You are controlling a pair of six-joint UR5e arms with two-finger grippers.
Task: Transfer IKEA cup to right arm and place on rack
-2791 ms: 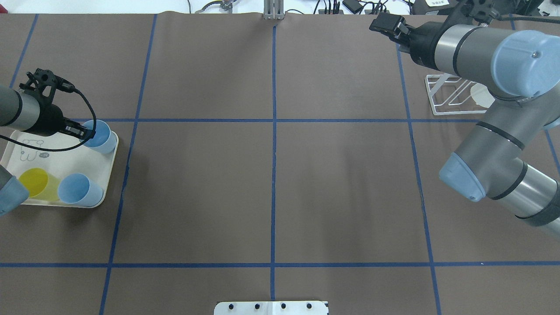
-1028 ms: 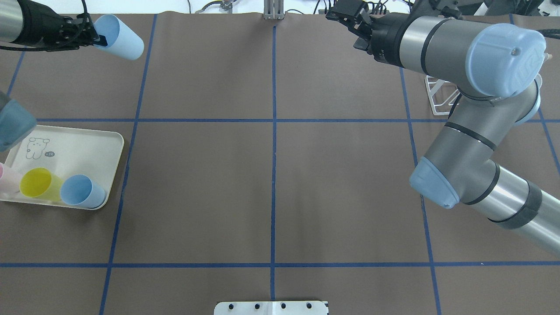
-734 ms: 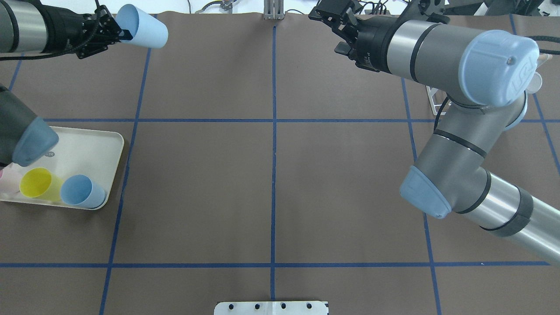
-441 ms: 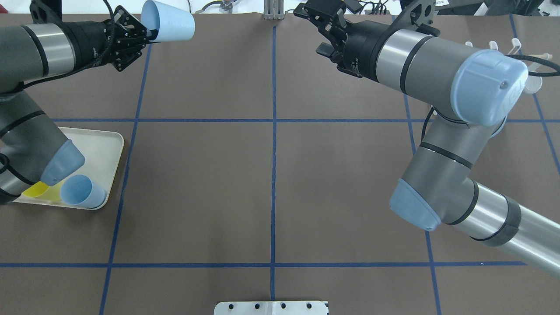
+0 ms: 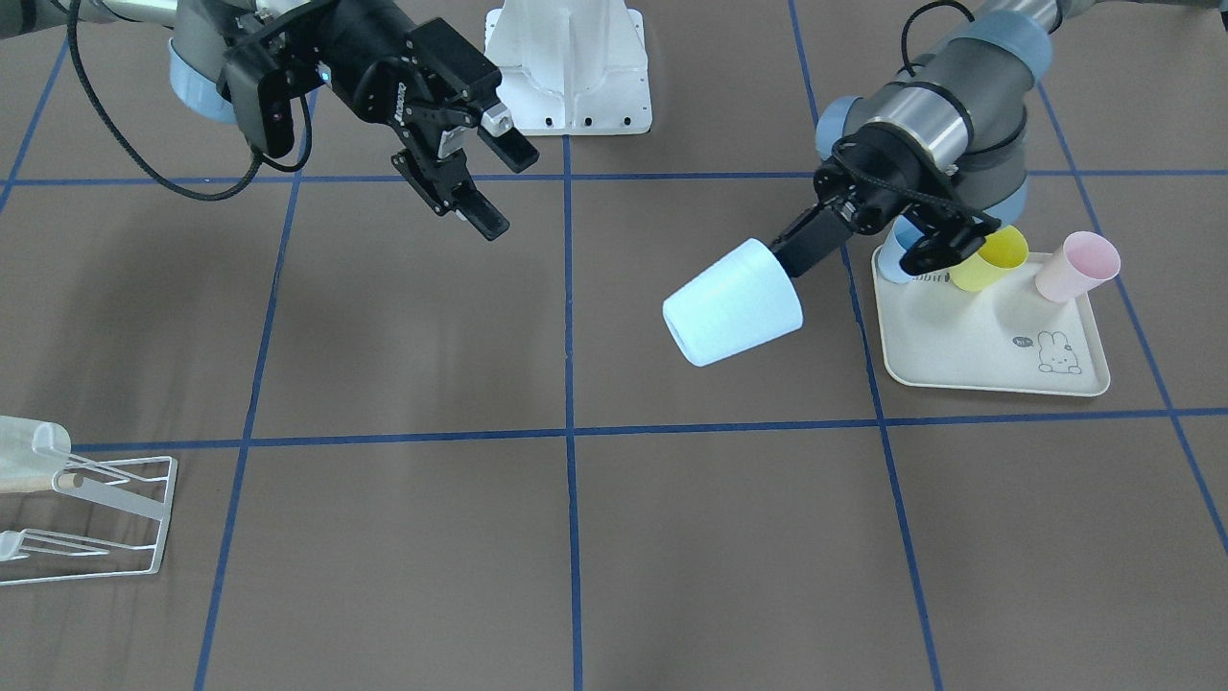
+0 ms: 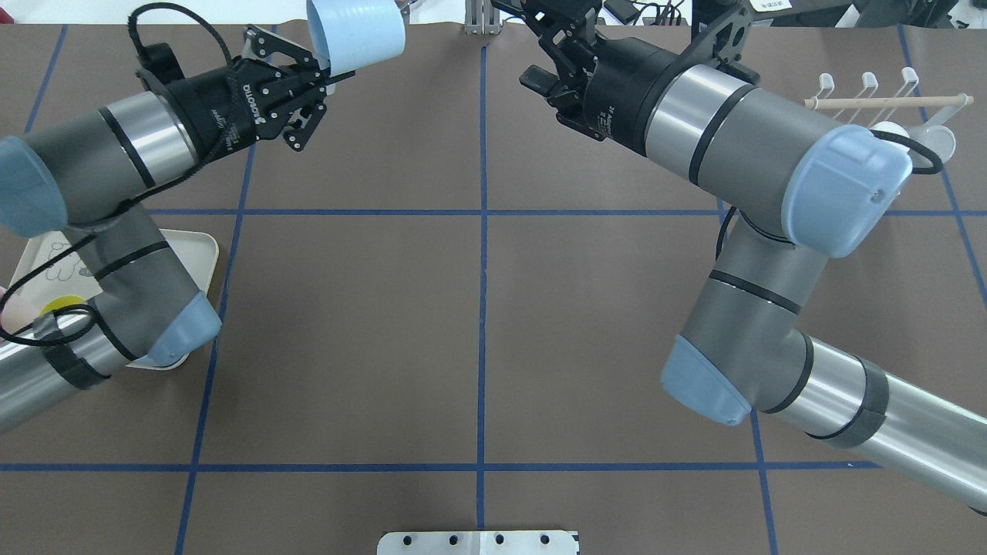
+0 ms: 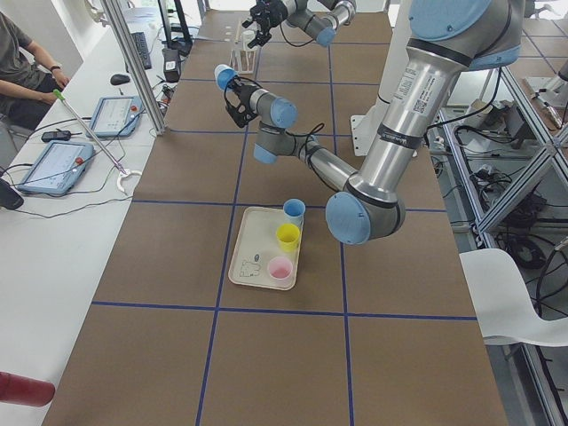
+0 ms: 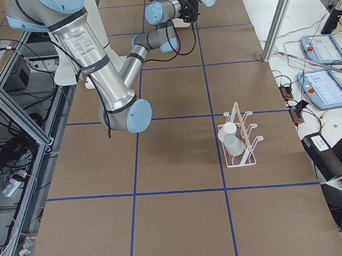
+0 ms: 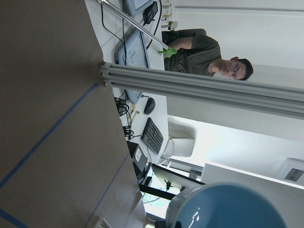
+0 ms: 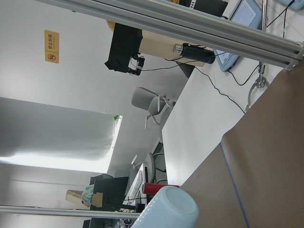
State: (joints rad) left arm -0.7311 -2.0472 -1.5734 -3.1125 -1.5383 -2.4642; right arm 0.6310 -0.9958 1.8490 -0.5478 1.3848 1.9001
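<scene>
At 9 o'clock on the table the cream rabbit-print tray (image 6: pixel 202 245) lies mostly hidden under the left arm's elbow in the overhead view. The front-facing view shows a yellow cup (image 5: pixel 988 259) and a pink cup (image 5: pixel 1079 266) standing along its robot-side rim, and the left side view adds a blue cup (image 7: pixel 294 209) beside them. Up at 11 o'clock the left gripper (image 6: pixel 328 71) is clenched on the rim of the light blue IKEA cup (image 6: pixel 356 35), held in the air on its side with its base toward 3 o'clock. At 12 o'clock an aluminium post (image 6: pixel 482 15) stands at the far edge of the brown mat (image 6: pixel 478 308). The right gripper (image 6: pixel 532 48) hangs at 1 o'clock, jaws spread wide, facing the cup and apart from it; only mat and the blue tape centre line lie between them. At 2 o'clock the white wire rack (image 6: pixel 868 80) with its wooden dowel (image 6: pixel 848 102) stands near the far right corner, beyond the right arm's elbow, a pale translucent cup (image 6: pixel 937 140) hung on it. A white base plate (image 6: pixel 478 542) sits at 6 o'clock on the near edge.
</scene>
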